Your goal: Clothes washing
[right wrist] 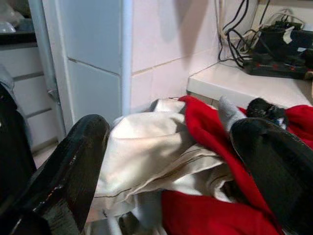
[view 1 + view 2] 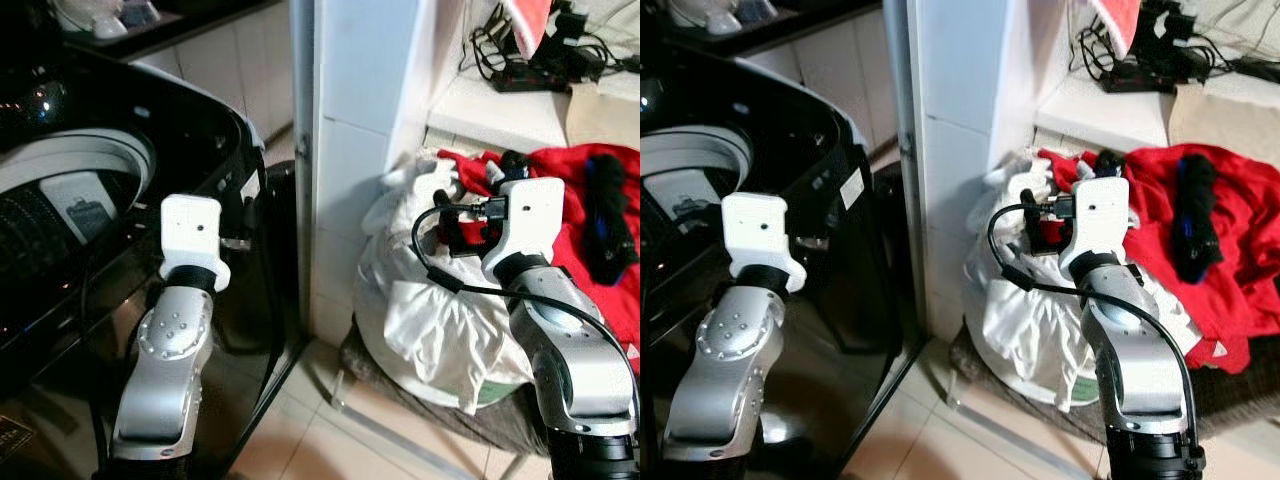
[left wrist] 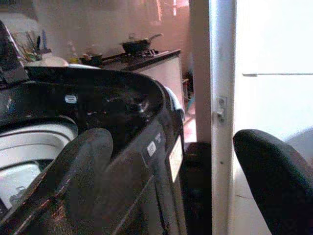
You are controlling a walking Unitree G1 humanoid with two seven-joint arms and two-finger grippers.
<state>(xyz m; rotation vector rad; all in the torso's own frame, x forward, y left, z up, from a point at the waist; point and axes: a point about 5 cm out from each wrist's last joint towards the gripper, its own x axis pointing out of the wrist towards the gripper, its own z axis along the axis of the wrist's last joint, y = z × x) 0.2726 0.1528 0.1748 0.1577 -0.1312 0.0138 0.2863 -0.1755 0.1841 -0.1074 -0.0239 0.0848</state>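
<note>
White crumpled cloth tops the laundry heap right of the black top-loading washing machine; I'd lower my right pincer, fingers apart, and bite one fold, while my left pincer waits, also apart.

We are counting one black washing machine, one white garment, one red garment, one black garment and two end effectors.

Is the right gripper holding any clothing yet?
No, the right gripper has its jaws wide apart, with the white cloth and red cloth untouched between them.
</note>
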